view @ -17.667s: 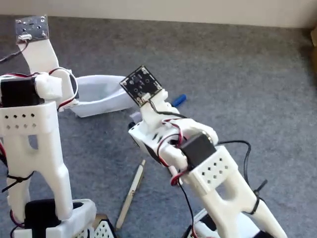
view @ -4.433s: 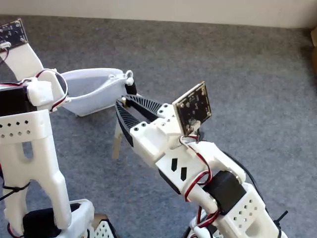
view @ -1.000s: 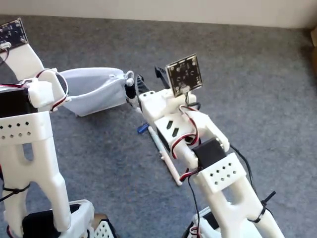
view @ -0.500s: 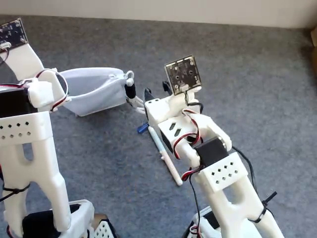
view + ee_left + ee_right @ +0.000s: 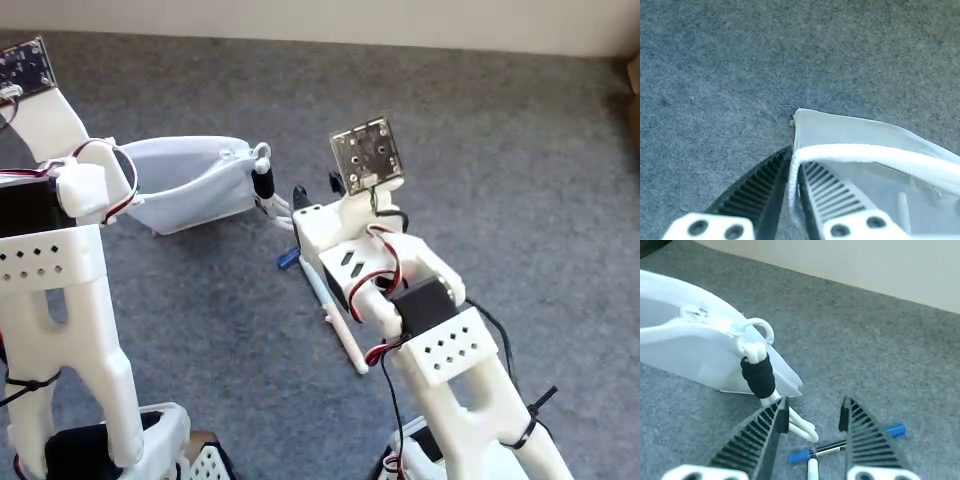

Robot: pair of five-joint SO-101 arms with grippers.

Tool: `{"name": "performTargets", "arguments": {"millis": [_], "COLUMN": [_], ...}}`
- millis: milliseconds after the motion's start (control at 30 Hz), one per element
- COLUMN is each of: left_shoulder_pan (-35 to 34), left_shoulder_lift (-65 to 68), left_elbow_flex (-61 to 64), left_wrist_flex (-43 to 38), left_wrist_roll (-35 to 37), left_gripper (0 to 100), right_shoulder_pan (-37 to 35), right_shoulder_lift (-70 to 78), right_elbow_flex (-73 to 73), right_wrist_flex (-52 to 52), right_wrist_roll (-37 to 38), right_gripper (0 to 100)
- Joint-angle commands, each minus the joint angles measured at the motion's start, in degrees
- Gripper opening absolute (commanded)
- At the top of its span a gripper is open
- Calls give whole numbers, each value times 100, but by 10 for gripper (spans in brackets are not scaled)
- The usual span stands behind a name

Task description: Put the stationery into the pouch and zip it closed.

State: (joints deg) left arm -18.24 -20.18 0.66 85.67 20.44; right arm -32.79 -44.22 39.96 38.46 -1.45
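Observation:
The white translucent pouch (image 5: 190,185) lies on the carpet with its mouth open. My left gripper (image 5: 792,167) is shut on its zip edge (image 5: 865,152). A pale stick shape (image 5: 900,200) shows through the pouch wall. The zip pull ring (image 5: 760,329), black tab (image 5: 758,375) and white cord loop (image 5: 801,427) hang at the pouch's end. My right gripper (image 5: 814,412) stands open just above the cord loop, a little short of the tab. A blue-capped pen (image 5: 845,445) and a white pen (image 5: 335,315) lie on the carpet under the right arm.
Grey carpet (image 5: 500,150) stretches open to the right and behind the pouch. A pale wall (image 5: 865,265) runs along the far edge. The left arm's white base (image 5: 70,330) stands at the near left.
In the last second my right gripper has drawn back a little from beside the pouch's end and now sits lower, over the cord. The left arm and pouch have stayed put.

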Motion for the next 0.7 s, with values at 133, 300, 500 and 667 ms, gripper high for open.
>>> {"name": "performTargets", "arguments": {"millis": [133, 300, 500, 667], "left_shoulder_pan": [-110, -110, -110, -215], "left_shoulder_lift": [13, 13, -22, -514], "left_elbow_flex": [48, 48, 40, 242], "left_wrist_flex": [-70, -62, -62, -70], "left_wrist_roll": [70, 70, 70, 70], "left_gripper": [8, 8, 8, 8], "right_shoulder_pan": [84, 84, 84, 66], "right_shoulder_lift": [31, 31, 40, 233], "right_elbow_flex": [84, 242, 303, 259], "right_wrist_flex": [22, 22, 22, 312], "right_wrist_roll": [-53, -53, -53, -53], "right_gripper": [159, 159, 159, 159]}}
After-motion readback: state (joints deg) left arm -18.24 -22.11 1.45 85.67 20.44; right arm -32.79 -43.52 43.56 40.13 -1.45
